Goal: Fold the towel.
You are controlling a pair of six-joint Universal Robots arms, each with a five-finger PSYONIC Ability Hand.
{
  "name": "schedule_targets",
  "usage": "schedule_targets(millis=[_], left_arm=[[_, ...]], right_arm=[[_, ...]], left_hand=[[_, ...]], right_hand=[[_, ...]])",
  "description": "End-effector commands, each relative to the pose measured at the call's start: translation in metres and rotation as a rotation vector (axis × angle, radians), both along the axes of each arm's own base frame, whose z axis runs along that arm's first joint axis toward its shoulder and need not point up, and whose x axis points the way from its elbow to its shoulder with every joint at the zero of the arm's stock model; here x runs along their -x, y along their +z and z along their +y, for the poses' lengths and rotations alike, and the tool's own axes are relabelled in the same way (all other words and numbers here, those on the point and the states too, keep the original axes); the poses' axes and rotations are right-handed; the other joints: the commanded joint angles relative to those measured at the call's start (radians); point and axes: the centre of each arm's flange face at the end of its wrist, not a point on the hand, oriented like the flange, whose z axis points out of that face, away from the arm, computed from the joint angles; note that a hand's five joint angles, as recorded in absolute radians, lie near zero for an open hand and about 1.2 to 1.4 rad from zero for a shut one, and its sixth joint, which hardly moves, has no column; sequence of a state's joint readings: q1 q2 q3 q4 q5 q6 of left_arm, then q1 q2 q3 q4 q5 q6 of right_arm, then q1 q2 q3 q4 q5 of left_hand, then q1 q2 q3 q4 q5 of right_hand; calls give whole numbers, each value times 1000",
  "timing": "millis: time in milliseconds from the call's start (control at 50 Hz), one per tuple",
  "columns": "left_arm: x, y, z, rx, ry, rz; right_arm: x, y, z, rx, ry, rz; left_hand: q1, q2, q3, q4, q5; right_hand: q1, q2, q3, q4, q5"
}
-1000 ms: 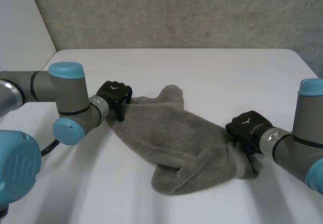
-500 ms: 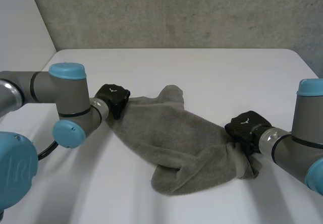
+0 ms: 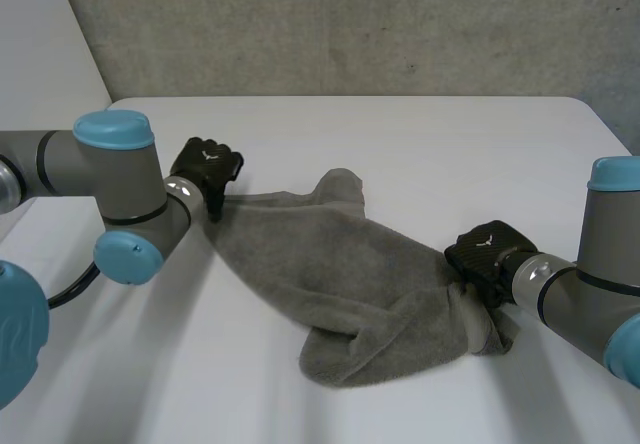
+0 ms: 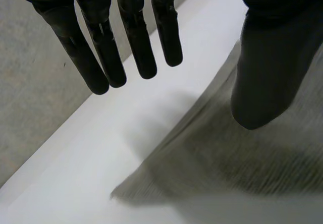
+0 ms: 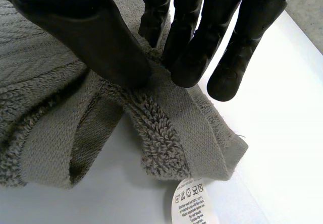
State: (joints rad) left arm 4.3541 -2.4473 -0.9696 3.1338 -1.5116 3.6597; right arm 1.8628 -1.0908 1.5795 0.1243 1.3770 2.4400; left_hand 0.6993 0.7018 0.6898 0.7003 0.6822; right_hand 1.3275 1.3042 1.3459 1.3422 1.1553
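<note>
0 folds so far, towel [image 3: 350, 274] is a heap: my right hand [image 3: 485, 252] pinches its 3 o'clock end, left hand [image 3: 205, 162] hangs splayed at 10.

Grey-green towel [image 3: 340, 264], looped terry pile with flat woven bands along its hem; white care label [image 5: 194, 204] printed with small black symbols and text. Black left robot hand [image 3: 205, 164] and black right robot hand [image 3: 487, 250], each with a small white mark on the back. Plain white surface [image 3: 400, 139]; mottled grey wall [image 3: 350, 24]
</note>
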Motion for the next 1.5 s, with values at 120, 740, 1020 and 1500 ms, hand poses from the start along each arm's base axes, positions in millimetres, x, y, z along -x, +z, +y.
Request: schedule_targets(millis=[120, 740, 1020, 1500], left_arm=[[-20, -16, -19, -33, 35, -78], [-24, -24, -24, -59, 14, -99], [-29, 34, -7, -4, 87, -13], [-62, 190, 57, 189, 132, 330]], right_arm=[[0, 0, -1, 0, -1, 0], [1, -3, -3, 3, 3, 15], [2, 19, -8, 66, -5, -6], [13, 216, 17, 606, -15, -175]], left_hand=[[-128, -130, -118, -129, -285], [631, 629, 641, 630, 474], [697, 694, 706, 696, 540], [697, 694, 706, 696, 540]], right_hand=[[69, 92, 50, 54, 66], [69, 92, 50, 54, 66], [69, 92, 50, 54, 66], [69, 92, 50, 54, 66]])
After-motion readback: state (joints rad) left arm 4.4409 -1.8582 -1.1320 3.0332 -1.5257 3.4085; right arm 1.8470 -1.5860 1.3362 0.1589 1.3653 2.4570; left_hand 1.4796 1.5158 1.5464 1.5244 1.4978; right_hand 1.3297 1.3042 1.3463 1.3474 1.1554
